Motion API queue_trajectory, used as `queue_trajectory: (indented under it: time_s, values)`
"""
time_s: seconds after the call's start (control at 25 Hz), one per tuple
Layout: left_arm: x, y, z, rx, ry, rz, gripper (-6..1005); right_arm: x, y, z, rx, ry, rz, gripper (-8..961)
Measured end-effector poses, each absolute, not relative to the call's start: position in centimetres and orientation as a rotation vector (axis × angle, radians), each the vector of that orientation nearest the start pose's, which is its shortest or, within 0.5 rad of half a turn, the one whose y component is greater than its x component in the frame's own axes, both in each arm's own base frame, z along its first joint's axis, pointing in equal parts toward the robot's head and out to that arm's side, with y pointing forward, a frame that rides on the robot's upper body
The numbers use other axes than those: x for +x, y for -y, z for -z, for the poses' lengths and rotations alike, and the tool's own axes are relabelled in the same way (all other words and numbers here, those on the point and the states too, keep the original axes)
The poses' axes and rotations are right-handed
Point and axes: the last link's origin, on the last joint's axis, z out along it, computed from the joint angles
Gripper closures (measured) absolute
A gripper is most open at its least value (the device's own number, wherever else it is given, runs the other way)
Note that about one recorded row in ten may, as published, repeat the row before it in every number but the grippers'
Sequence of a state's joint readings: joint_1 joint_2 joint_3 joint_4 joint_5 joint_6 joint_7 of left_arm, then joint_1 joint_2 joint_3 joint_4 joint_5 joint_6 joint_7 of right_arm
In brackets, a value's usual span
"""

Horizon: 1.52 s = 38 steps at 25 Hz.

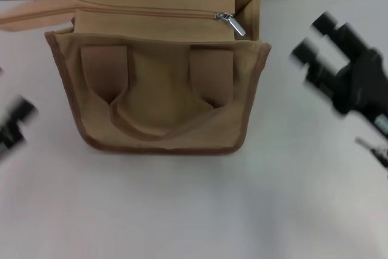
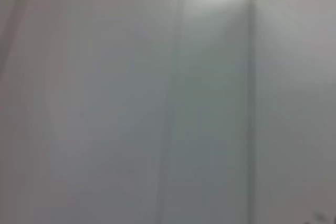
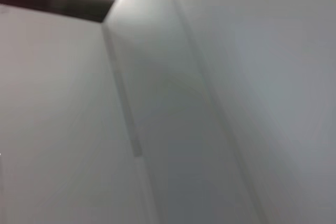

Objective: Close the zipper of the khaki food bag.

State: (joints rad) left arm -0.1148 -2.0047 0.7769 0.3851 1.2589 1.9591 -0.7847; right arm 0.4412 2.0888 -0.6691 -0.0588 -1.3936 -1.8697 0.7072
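Note:
The khaki food bag (image 1: 157,95) stands upright in the middle of the white table, one strap handle hanging in a loop down its front face. The zipper (image 1: 145,11) runs along the top, with the silver slider and pull tab (image 1: 229,22) at the bag's right end. My right gripper (image 1: 312,37) is to the right of the bag, off the table and apart from it, with its two fingers spread. My left gripper (image 1: 15,122) is at the left edge, raised and well clear of the bag. Both wrist views show only pale wall and a ceiling light.
The white table (image 1: 194,210) spreads out in front of and beside the bag. One loose strap (image 1: 36,15) sticks out to the left from the bag's back. A grey wall stands behind the table.

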Motion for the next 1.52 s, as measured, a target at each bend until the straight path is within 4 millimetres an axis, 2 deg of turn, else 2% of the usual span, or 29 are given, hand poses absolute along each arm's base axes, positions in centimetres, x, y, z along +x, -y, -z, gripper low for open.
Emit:
queue_trajectory:
  time_s: [0.04,0.08,0.12,0.2,0.4,0.52,0.68,1.52]
  values:
    - [-32.0,-19.4,-5.4,-2.18,0.234,1.24,167,24.8,-25.4,2.1,-2.176,-0.297,-1.513,222]
    - [-31.9,-19.4,-4.9,-2.256,0.232,1.214,167,24.2,-24.4,2.7,-2.299,-0.167,-1.508,222]
    - [-31.9,-19.3,-4.2,-2.332,0.234,1.189,167,24.2,-24.4,2.7,-2.299,-0.167,-1.508,222]
    - [-31.7,-19.4,-3.1,-2.433,0.237,1.162,167,23.9,-23.9,3.3,-2.405,-0.084,-1.488,222]
    - [-30.6,-20.4,-1.2,-2.605,0.202,1.126,167,23.5,-23.9,6.3,-2.7,-0.033,-1.321,222]
    - [-30.3,-21.1,-0.3,-2.682,0.197,1.083,166,23.7,-24.0,8.2,-2.828,-0.062,-1.194,222]
    - [-30.5,-21.4,0.7,-2.747,0.21,1.011,166,24.2,-24.1,9.4,-2.848,-0.123,-1.095,222]
    - [-30.4,-21.2,1.6,-2.75,0.221,1.004,167,24.3,-24.4,9.5,-2.831,-0.127,-1.078,222]
